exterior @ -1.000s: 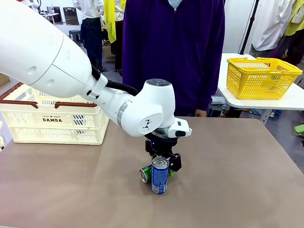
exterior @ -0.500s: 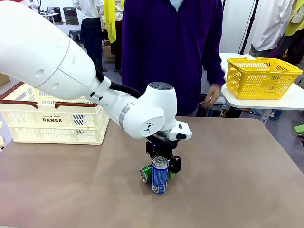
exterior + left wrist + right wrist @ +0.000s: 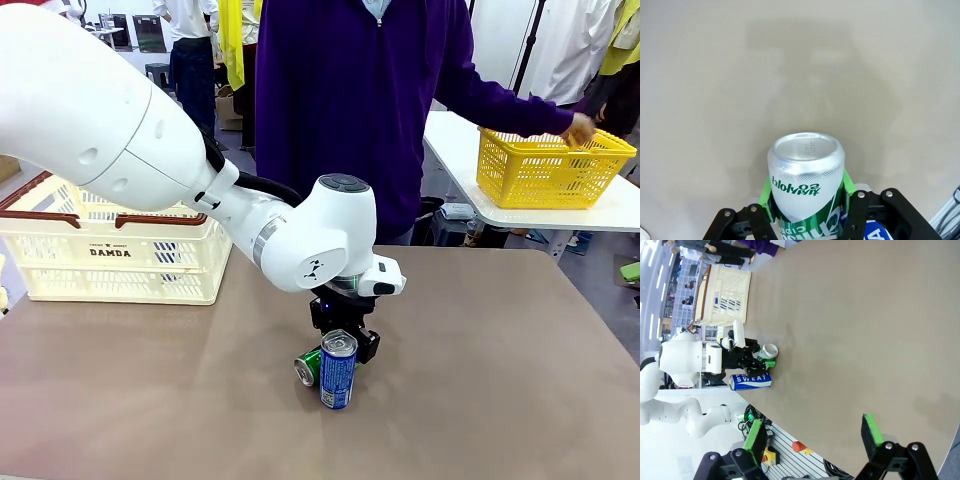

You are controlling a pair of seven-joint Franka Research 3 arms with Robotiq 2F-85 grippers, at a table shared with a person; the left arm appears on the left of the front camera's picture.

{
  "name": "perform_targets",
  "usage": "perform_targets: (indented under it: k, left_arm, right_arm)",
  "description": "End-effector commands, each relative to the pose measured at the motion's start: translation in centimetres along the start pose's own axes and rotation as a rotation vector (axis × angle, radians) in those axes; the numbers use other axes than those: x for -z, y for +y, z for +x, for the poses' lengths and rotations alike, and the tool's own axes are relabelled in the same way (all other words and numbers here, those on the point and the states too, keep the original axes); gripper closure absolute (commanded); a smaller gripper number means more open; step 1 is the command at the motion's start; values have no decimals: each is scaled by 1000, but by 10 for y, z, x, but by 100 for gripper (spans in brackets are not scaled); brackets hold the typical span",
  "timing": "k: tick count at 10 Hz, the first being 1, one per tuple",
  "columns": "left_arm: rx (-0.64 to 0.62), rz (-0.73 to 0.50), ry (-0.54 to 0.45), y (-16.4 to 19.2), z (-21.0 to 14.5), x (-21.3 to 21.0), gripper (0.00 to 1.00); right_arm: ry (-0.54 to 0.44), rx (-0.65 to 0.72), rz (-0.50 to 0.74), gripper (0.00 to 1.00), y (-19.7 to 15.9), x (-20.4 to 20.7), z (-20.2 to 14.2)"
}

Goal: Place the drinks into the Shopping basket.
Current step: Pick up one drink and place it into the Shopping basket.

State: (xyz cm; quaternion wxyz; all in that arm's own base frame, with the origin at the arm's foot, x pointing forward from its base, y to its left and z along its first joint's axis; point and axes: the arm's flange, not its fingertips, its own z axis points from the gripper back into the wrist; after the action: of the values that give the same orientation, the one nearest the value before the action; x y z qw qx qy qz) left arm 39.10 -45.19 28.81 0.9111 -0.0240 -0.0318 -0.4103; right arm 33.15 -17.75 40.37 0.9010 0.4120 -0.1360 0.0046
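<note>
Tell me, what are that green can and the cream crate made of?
Green can: metal, probably aluminium, by its bare silvery end and glossy printed side.
Shopping basket: cream plastic by the look, matte, with moulded slots and brown rim.

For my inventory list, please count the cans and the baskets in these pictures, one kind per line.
Cans: 2 (green can, blue can)
Baskets: 2 (cream shopping basket, yellow basket)
Total: 4
</note>
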Motion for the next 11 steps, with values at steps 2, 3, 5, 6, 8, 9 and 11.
perform_targets:
  k: [2, 3, 5, 6, 8, 9, 11]
  left_arm:
    - [-19, 45, -11, 0, 3, 4, 100]
    - [-19, 61, -14, 1, 3, 4, 100]
    - [-42, 92, -28, 10, 3, 1, 100]
    - [-62, 111, -43, 21, 3, -7, 100]
    - [-63, 144, -62, 58, 1, -55, 100]
    - [-77, 125, -72, 74, -4, -87, 100]
    - [-203, 15, -55, 107, -21, -164, 100]
  right_arm:
    - [10, 3, 1, 0, 2, -2, -2]
    - [10, 3, 1, 0, 2, -2, -2]
    - [10, 3, 1, 0, 2, -2, -2]
    - [10, 3, 1, 0, 2, -2, -2]
    - [10, 3, 1, 0, 2, -2, -2]
    - [10, 3, 1, 0, 2, -2, -2]
    - [10, 3, 1, 0, 2, -2, -2]
